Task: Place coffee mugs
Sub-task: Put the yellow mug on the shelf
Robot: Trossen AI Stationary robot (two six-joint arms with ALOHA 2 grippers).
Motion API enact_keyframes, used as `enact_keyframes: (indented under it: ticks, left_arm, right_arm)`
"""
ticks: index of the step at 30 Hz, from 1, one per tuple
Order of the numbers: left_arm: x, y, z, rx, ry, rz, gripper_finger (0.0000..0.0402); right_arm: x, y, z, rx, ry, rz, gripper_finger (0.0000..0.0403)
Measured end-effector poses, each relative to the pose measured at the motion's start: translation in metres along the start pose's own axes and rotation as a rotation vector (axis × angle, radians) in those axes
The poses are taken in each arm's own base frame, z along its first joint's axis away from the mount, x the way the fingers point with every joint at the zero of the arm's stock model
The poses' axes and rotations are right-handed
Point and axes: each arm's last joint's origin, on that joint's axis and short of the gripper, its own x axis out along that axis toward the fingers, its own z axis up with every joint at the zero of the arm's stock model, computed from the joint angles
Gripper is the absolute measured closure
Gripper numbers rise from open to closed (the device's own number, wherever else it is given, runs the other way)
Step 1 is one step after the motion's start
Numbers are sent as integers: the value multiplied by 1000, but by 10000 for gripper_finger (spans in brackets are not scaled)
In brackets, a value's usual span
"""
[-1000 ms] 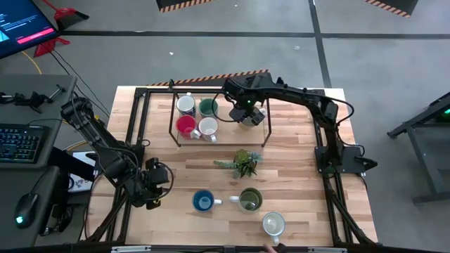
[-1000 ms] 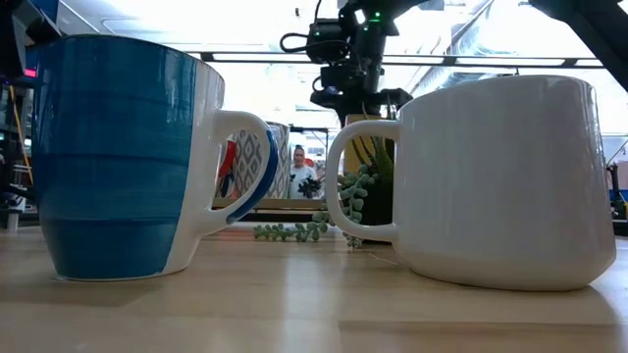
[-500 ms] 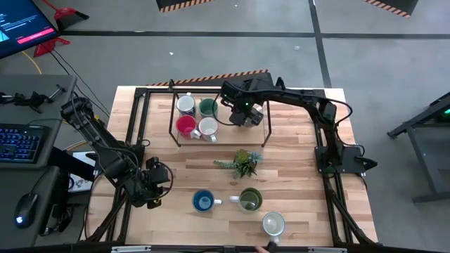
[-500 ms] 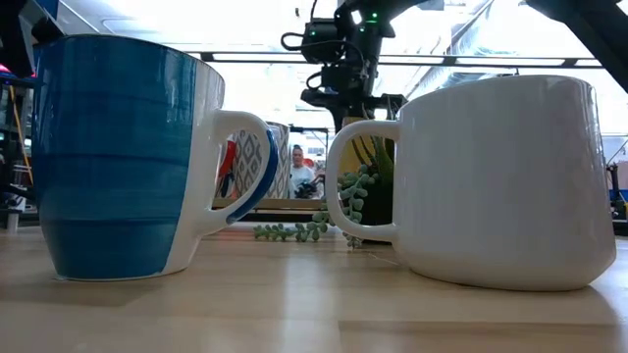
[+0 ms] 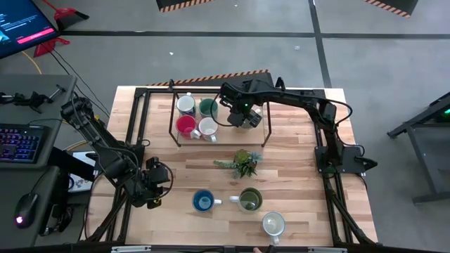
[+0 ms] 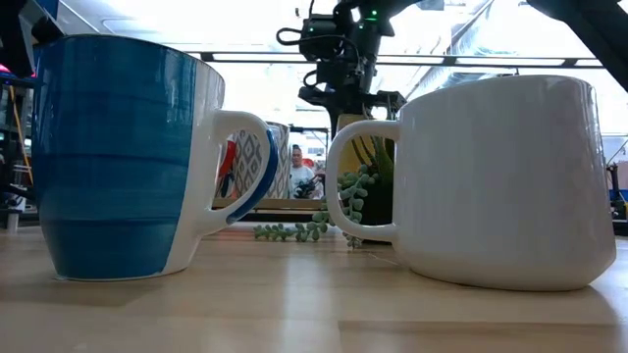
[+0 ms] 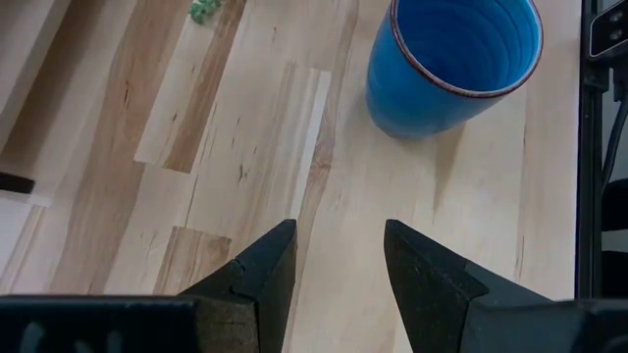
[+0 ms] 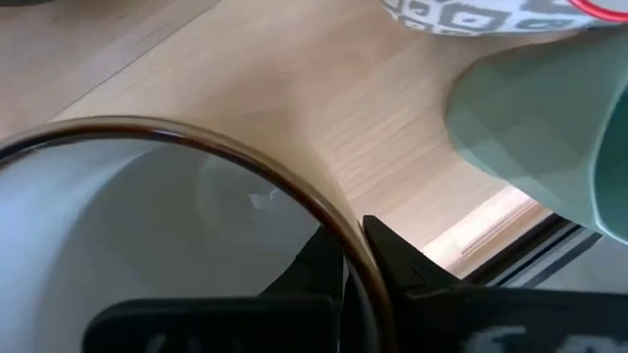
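While the right gripper (image 5: 242,116) pinches a white mug (image 8: 147,216) by its rim above the rack (image 5: 174,116), lowering beside the teal mug (image 5: 208,107) comes next; the left gripper (image 5: 156,184) waits open.

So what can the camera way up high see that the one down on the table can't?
Only the high view shows the left gripper waiting open near the table's left edge, the olive green ceramic mug, and the black frame holding four mugs. Only the low view shows a person far behind the table. Both show the blue ceramic mug, the white ceramic mug, the small spiky green plant, and the right gripper pinching a white mug's rim.
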Motion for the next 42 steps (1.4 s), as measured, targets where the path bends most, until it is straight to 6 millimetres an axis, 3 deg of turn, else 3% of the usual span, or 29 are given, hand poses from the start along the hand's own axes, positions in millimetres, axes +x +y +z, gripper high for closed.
enact_keyframes:
  ticks: [22, 28, 42]
  left_arm:
    - [0, 0, 0, 0, 1, -1, 255]
    - [0, 0, 0, 0, 3, -1, 255]
    - [0, 0, 0, 1, 6, -4, 255]
  right_arm:
    - [0, -4, 5, 67, -67, -33, 402]
    - [11, -3, 6, 65, -30, 8, 400]
    - [18, -6, 9, 80, 84, -52, 307]
